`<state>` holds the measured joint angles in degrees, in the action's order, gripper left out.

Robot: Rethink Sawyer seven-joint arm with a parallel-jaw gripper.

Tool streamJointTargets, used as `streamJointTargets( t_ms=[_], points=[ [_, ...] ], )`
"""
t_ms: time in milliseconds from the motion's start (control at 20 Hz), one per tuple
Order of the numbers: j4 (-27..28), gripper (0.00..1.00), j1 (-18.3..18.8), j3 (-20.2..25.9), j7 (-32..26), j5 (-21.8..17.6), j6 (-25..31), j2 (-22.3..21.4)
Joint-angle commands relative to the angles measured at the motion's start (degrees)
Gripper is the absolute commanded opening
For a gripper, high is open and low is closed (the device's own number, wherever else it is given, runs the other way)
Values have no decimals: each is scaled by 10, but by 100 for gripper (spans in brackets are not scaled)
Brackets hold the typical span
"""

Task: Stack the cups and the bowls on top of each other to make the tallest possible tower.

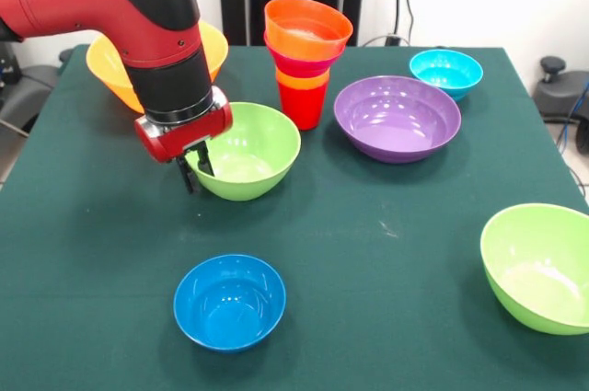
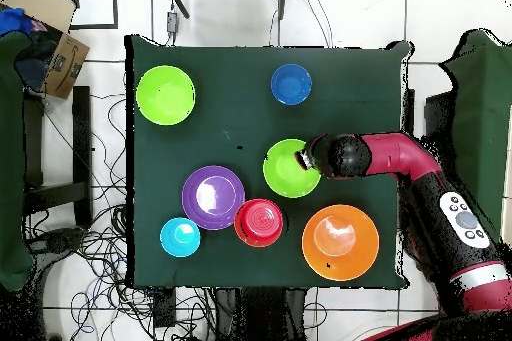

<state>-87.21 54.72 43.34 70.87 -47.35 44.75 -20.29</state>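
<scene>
The tower (image 1: pixel 306 58) is seen upright behind the lime green bowl (image 1: pixel 250 150), mouths upward, long axis vertical; that bowl's rim is clamped by the gripper (image 1: pixel 197 168)

dark green table cloth (image 1: pixel 386 262) | two lime green glossy plastic bowls (image 1: pixel 248 147) (image 1: pixel 543 267) | wide purple bowl (image 1: pixel 398 118) | dark blue bowl (image 1: pixel 230 301) | light blue bowl (image 1: pixel 446 72) | large yellow-orange bowl (image 1: pixel 106 64) | red plastic cup (image 1: pixel 302 104) under orange and pink layers | red and black arm (image 1: pixel 138 14)
</scene>
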Motion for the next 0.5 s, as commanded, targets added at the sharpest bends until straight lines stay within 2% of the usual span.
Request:
streamJointTargets(
  t_ms=[50,250,500],
  points=[
    [39,0,-39,-25,-32,-45,-46,-6],
    [61,0,-49,-23,-14,-45,-53,-29],
    [104,0,-50,-7,-57,-44,-40,-41]
  ],
)
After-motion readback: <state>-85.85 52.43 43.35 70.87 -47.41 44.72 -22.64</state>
